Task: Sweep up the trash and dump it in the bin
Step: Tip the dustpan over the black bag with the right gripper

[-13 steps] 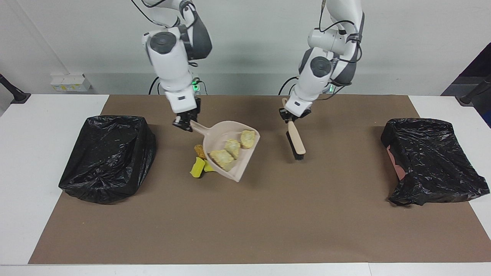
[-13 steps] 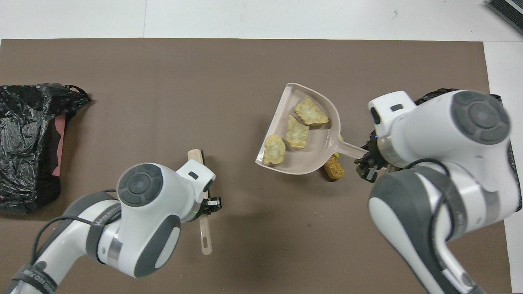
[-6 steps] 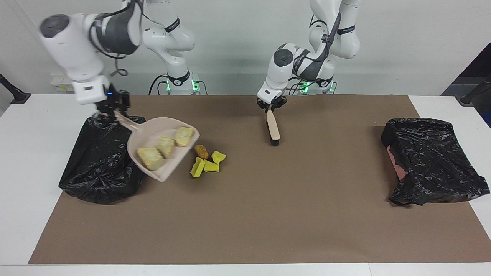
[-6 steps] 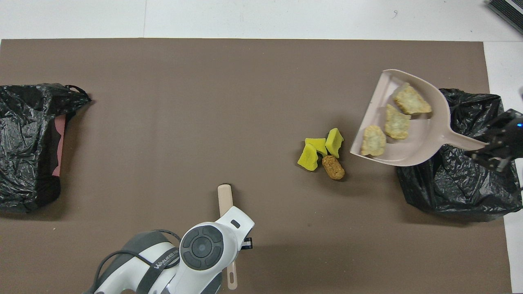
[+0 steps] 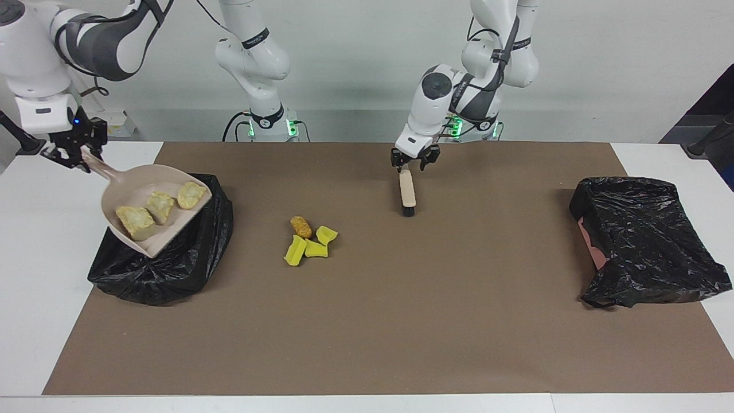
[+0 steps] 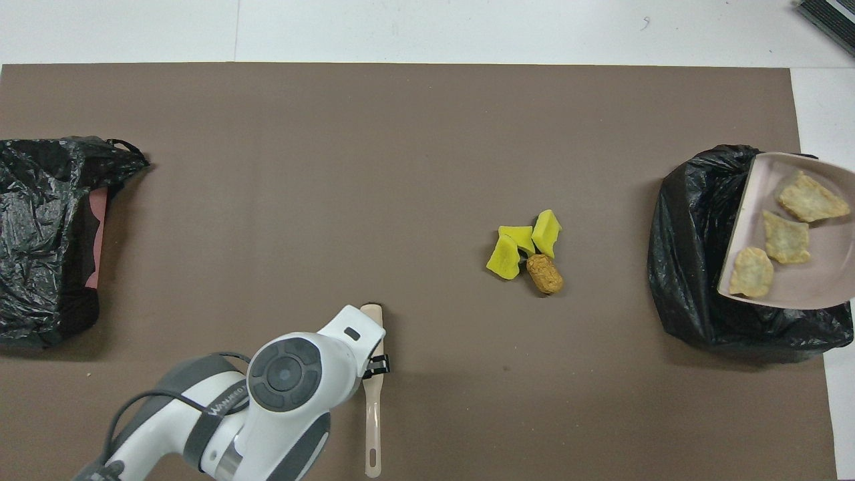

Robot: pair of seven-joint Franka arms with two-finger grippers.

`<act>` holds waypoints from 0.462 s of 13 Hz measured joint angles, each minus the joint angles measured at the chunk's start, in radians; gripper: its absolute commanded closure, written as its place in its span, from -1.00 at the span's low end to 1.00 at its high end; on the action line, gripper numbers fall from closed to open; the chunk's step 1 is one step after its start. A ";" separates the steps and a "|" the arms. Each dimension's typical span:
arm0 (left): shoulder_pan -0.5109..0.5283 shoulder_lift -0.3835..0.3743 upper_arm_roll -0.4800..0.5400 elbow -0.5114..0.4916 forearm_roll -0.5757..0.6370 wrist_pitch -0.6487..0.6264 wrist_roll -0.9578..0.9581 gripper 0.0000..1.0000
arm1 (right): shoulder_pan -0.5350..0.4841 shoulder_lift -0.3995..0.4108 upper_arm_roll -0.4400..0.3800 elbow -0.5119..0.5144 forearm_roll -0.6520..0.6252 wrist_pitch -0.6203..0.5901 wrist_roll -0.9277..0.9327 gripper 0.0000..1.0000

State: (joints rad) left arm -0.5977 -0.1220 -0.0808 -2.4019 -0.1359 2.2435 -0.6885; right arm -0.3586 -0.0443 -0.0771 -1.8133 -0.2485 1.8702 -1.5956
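The right gripper (image 5: 73, 154), fingers clamped on the dustpan (image 5: 150, 229) handle, holds three bread chunks (image 5: 160, 206) over the black bin (image 5: 189, 258), not yet tipped. Yellow sponge pieces (image 5: 309, 245) and a nugget (image 5: 300, 226) lie unswept mid-table. The left gripper (image 5: 415, 163), fingers spread, hovers over the brush (image 5: 408, 192).

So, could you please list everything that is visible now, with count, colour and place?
bread chunks: three, pale yellow, in the dustpan
sponge pieces: three, bright yellow, mid-mat
nugget: one, orange-brown, touching the sponge pieces
dustpan: one, beige, held over a bin
brush: one, beige, lying on the mat
bins: two, black-bagged, one at each table end
mat: one, brown
left gripper: open, over the brush handle
right gripper: shut on the dustpan handle
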 measured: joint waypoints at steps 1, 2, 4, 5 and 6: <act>0.052 0.002 0.003 0.024 0.012 0.000 0.037 -1.00 | -0.005 0.000 0.000 0.000 -0.032 0.006 -0.035 1.00; 0.109 0.005 0.005 0.051 0.015 0.000 0.082 -1.00 | -0.004 0.001 0.001 -0.001 -0.070 0.014 -0.055 1.00; 0.224 0.019 0.008 0.124 0.017 -0.001 0.179 -1.00 | 0.004 0.004 0.009 -0.014 -0.156 0.025 -0.063 1.00; 0.273 0.033 0.010 0.165 0.017 -0.001 0.227 -1.00 | 0.011 0.007 0.013 -0.026 -0.198 0.036 -0.065 1.00; 0.311 0.048 0.011 0.200 0.019 -0.002 0.276 -1.00 | 0.027 0.010 0.016 -0.035 -0.251 0.045 -0.065 1.00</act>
State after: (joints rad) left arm -0.2863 -0.0743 -0.0701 -2.2014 -0.1165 2.2419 -0.4123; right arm -0.3315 -0.0345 -0.0610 -1.8478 -0.4992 1.9148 -1.6608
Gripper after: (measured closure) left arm 0.000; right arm 0.670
